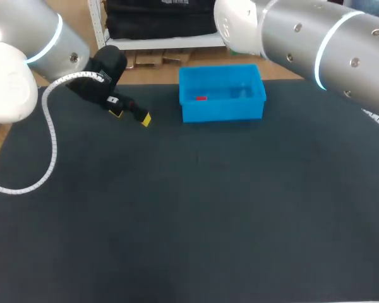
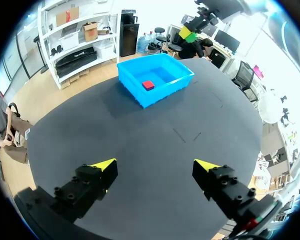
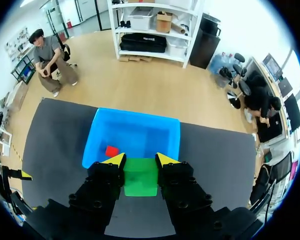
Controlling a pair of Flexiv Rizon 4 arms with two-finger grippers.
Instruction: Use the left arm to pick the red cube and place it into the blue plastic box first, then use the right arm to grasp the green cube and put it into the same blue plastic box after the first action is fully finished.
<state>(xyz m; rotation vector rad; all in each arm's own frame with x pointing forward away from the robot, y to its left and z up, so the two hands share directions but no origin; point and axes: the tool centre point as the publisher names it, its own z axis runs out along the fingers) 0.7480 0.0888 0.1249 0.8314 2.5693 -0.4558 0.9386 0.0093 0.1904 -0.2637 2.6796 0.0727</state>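
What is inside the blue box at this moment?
Only the red cube, on its floor. The green cube is held in the right gripper, outside the box, and hides part of its near side in that wrist view.

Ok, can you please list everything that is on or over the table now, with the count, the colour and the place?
blue plastic box: one, blue, open top, on the far part of the table.
red cube: one, red, lying inside the blue plastic box.
green cube: one, green, raised off the table near the box, held from two sides.
table: one, black top, carrying the box.
left arm's fingers: two, black with yellow tips, open and empty, beside the box.
right arm's fingers: two, black with yellow tips, shut on the green cube.
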